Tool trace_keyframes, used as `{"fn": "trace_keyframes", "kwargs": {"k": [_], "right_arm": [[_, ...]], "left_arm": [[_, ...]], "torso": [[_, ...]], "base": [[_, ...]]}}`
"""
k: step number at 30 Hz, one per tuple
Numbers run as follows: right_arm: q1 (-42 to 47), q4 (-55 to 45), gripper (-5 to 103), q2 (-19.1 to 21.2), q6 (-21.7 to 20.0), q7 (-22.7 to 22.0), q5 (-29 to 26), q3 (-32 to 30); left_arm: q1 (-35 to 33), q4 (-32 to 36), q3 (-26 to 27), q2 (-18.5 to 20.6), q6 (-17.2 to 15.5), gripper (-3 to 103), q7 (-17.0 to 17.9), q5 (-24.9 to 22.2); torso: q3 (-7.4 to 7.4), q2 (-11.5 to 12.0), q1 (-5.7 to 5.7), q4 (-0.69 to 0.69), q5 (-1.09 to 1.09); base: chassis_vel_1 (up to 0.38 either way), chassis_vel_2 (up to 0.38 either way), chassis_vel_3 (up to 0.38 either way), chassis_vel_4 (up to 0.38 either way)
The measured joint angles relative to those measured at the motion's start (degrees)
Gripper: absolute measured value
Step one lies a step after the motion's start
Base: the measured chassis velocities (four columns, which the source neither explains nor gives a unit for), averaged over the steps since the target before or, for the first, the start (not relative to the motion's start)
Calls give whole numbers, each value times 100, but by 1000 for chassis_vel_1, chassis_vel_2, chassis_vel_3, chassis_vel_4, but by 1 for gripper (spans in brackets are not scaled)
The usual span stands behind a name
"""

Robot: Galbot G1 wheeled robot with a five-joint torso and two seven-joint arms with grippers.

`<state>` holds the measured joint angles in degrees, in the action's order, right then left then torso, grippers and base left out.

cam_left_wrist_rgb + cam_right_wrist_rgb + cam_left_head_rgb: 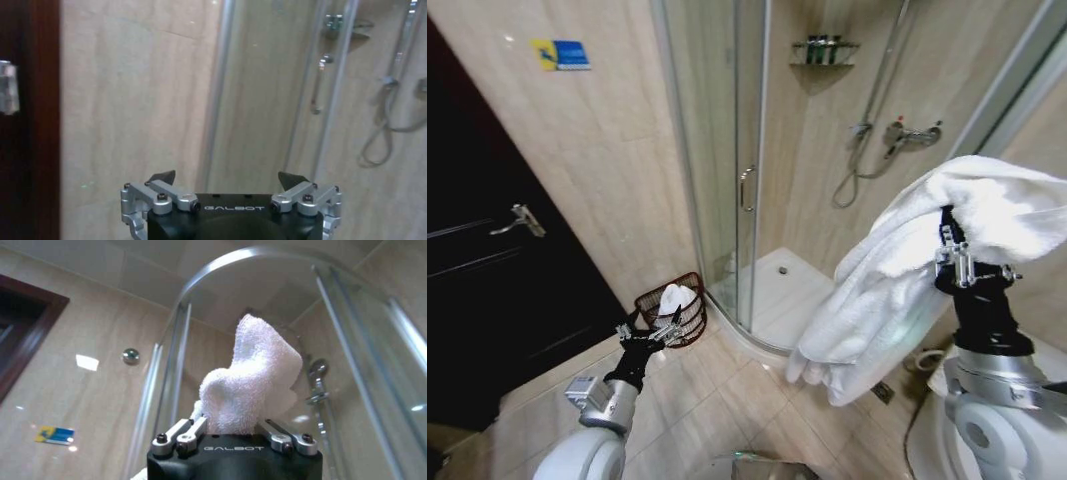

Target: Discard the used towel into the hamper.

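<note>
Towel (897, 280), white and bulky, raised high on the right, draped from the right pincer (954, 255) and hanging in folds toward the tiled floor (727, 400); in the right wrist view, clenched between the pincer's fingers (187, 432), a fold poking up past them. Hamper (689, 318) on the floor against the wall beside the glass shower door (717, 150), something white already inside. Left pincer (649, 335) low, just before the hamper, released, holding nothing.
</note>
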<state>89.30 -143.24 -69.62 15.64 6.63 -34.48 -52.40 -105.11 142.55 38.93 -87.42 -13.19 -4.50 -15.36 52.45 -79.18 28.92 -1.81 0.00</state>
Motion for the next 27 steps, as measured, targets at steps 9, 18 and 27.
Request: {"fn": "trace_keyframes", "kwargs": {"k": [9, 18, 27], "right_arm": [[-5, 0, 18, 9, 6, 2, 1, 16], [-14, 0, 18, -9, 85, 116, 165, 18], [-61, 0, 18, 21, 255, 114, 189, 5]], "left_arm": [[0, 0, 0, 0, 0, 100, 0, 0], [0, 0, 0, 0, 0, 100, 0, 0], [0, 0, 0, 0, 0, 100, 0, 0]], "torso": [[-3, 6, -3, 4, 1], [34, -64, 29, 4, 0], [114, -212, 98, 4, 0]], "base": [[26, 35, 28, 21], [0, 0, 0, 0], [0, 0, 0, 0]]}}
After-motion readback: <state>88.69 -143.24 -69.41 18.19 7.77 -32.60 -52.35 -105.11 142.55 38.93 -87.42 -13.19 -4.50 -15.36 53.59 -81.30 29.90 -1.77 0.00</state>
